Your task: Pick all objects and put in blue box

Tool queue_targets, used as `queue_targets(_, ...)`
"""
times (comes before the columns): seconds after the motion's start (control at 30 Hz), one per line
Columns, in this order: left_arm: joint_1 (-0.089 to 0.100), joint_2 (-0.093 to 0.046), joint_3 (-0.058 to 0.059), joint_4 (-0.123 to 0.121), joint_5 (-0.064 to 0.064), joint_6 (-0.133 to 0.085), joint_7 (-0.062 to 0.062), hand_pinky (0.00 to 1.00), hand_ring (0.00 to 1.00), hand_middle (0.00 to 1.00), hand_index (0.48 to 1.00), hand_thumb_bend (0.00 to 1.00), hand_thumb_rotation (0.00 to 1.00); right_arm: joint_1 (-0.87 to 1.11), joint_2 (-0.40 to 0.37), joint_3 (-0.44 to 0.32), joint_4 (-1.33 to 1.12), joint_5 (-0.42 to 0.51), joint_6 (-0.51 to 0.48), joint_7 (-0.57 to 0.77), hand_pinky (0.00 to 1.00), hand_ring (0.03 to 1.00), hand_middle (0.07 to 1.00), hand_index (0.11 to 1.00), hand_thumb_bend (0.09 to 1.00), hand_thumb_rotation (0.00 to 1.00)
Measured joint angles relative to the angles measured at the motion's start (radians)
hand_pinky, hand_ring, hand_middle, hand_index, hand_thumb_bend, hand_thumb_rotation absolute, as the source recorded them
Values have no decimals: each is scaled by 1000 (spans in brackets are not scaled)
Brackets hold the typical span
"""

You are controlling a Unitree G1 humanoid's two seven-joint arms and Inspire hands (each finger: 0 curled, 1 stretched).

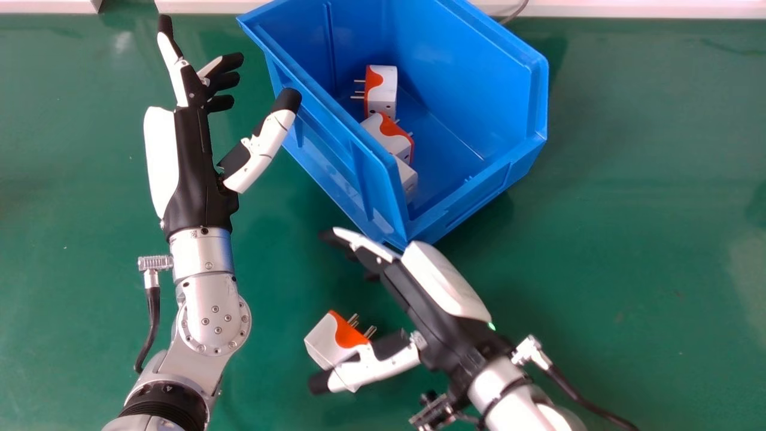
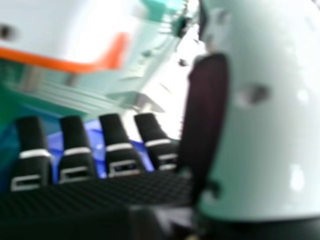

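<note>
Tabletop [image 1: 628,239]: wide-spread robot hand [image 1: 440,332] beside adapter [image 1: 325,340].

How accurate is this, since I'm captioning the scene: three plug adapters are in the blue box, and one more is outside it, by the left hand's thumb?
The hand is wrong: the head view shows the outside adapter by the thumb of the right hand. The three plug adapters are in the blue box, as you say.

Head view: up high, looks ahead and down | right hand view: very close, looks over its fingers [image 2: 74,134] | both see: orange-white plug [image 1: 326,342], right hand [image 1: 440,284]
</note>
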Motion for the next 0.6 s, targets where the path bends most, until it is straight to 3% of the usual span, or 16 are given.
queue_targets(0.27,0,0,0,1,-1,0,1,726,777,799,815,737,597,101,-23,16,-88,-10,15,-20,779,890,873,866,990,339)
queue_targets(0.6,0,1,0,2,-4,0,-2,727,777,799,815,733,597,73,-2,39,62,-17,-92,-141,775,873,851,848,950,299)
